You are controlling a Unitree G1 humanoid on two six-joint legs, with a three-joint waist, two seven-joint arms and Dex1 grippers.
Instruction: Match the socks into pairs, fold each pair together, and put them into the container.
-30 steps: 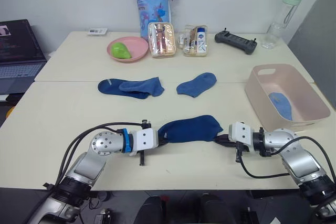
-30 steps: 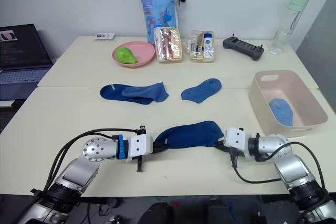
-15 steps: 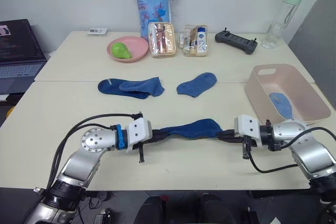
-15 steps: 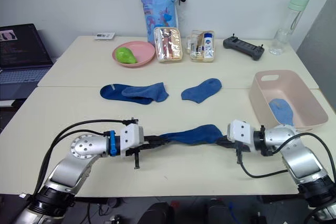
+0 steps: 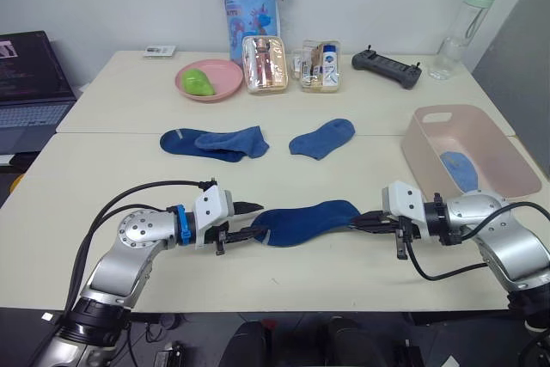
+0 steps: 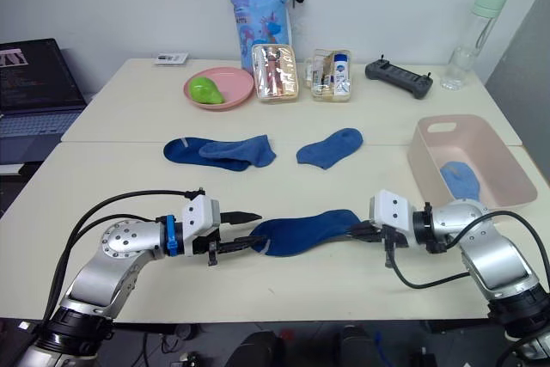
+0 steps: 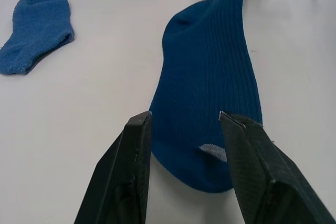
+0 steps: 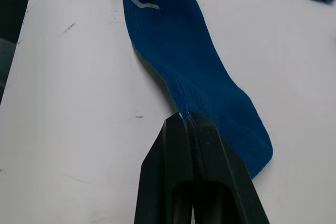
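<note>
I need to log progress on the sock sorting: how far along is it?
Done: one light blue sock lies in the pale pink plastic tub.

In hand: the right gripper pinches a dark blue ribbed sock; the left gripper is open at its toe.

Left: the overlapping blue socks and a single medium blue sock.

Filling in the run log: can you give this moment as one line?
left hand open at sock toe | right hand shut on sock cuff | sock's right end held off table | one sock in container
</note>
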